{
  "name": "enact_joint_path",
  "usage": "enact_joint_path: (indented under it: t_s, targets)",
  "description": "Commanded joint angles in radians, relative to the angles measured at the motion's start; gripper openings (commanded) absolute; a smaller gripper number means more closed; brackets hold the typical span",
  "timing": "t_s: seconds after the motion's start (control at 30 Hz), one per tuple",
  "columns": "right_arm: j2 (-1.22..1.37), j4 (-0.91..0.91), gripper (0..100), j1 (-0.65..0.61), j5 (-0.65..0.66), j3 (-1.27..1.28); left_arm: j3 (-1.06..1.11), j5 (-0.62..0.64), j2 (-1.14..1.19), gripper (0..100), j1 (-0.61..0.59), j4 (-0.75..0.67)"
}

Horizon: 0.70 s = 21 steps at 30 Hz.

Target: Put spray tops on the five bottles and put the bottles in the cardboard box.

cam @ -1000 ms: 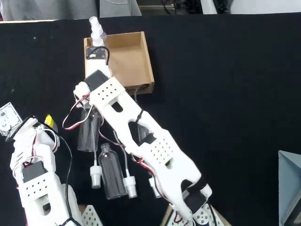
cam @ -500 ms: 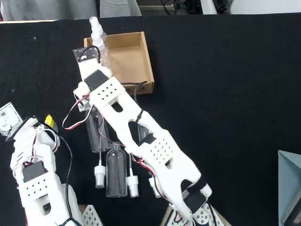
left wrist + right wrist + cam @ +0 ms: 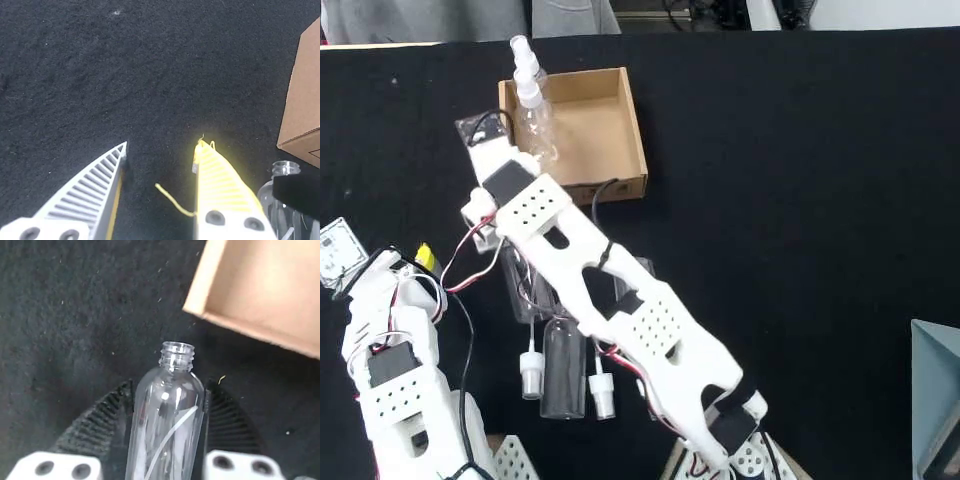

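My right gripper is opening around a clear bottle with an open threaded neck, low over the black table. The cardboard box lies just ahead of it and to one side. From above, this gripper sits off the box's front left corner, and its wrist covers the bottle. A bottle with a spray top leans in the box's back left corner. My left gripper is open over bare table, with the box corner to one side; from above it is near the left edge.
Under the right arm lie clear capless bottles and loose white spray tops. A teal object stands at the right edge. A small white device lies at the left edge.
The right arm has moved only a little, by the box's front left corner. The loose bottles beneath it shifted a little. The left arm has stayed still.
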Motion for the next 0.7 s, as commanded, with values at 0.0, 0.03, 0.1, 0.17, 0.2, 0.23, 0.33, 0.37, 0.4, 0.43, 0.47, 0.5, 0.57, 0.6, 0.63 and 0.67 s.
enact_joint_path:
  t_s: [0.0, 0.03, 0.1, 0.17, 0.2, 0.23, 0.33, 0.37, 0.4, 0.43, 0.47, 0.5, 0.57, 0.6, 0.63, 0.67]
  targets:
    - [-0.031, 0.014, 18.1, -0.034, -0.012, -0.071, -0.018, -0.005, -0.018, 20, -0.001, -0.026]
    - [-0.031, 0.014, 18.1, -0.035, -0.034, -0.071, -0.018, -0.005, -0.018, 20, -0.001, -0.026]
    - [-0.03, 0.014, 18.2, -0.035, -0.068, -0.071, -0.018, -0.005, -0.018, 20, -0.001, -0.026]
    - [-0.031, 0.023, 18.2, -0.035, -0.086, -0.071, -0.018, -0.005, -0.018, 20, -0.001, -0.026]
    - [-0.031, 0.031, 18.3, -0.035, -0.091, -0.077, -0.018, -0.005, -0.018, 20, -0.001, -0.026]
    - [-0.03, 0.04, 19.2, -0.035, -0.098, -0.091, -0.018, -0.005, -0.018, 20, -0.001, -0.026]
    - [-0.025, 0.095, 23.6, -0.037, -0.121, -0.139, -0.018, -0.005, -0.018, 20, -0.001, -0.026]
    - [-0.025, 0.112, 24.5, -0.037, -0.121, -0.153, -0.018, -0.005, -0.018, 20, -0.001, -0.026]
    - [-0.024, 0.124, 24.3, -0.04, -0.121, -0.166, -0.018, -0.005, -0.018, 20, -0.001, -0.026]
    - [-0.024, 0.132, 24.3, -0.044, -0.121, -0.173, -0.018, -0.005, -0.018, 20, -0.001, -0.026]
    - [-0.024, 0.137, 24.0, -0.048, -0.121, -0.176, -0.018, -0.005, -0.018, 20, -0.001, -0.026]
    - [-0.024, 0.138, 24.0, -0.052, -0.121, -0.171, -0.018, -0.005, -0.018, 20, -0.001, -0.026]
    - [-0.022, 0.137, 24.0, -0.064, -0.121, -0.163, -0.018, -0.005, -0.018, 20, -0.001, -0.026]
    - [-0.022, 0.137, 24.0, -0.071, -0.121, -0.154, -0.018, -0.005, -0.018, 20, -0.001, -0.026]
    - [-0.022, 0.135, 24.0, -0.072, -0.121, -0.148, -0.018, -0.005, -0.018, 20, -0.001, -0.026]
    - [-0.022, 0.135, 24.0, -0.072, -0.123, -0.145, -0.018, -0.005, -0.018, 20, -0.001, -0.026]
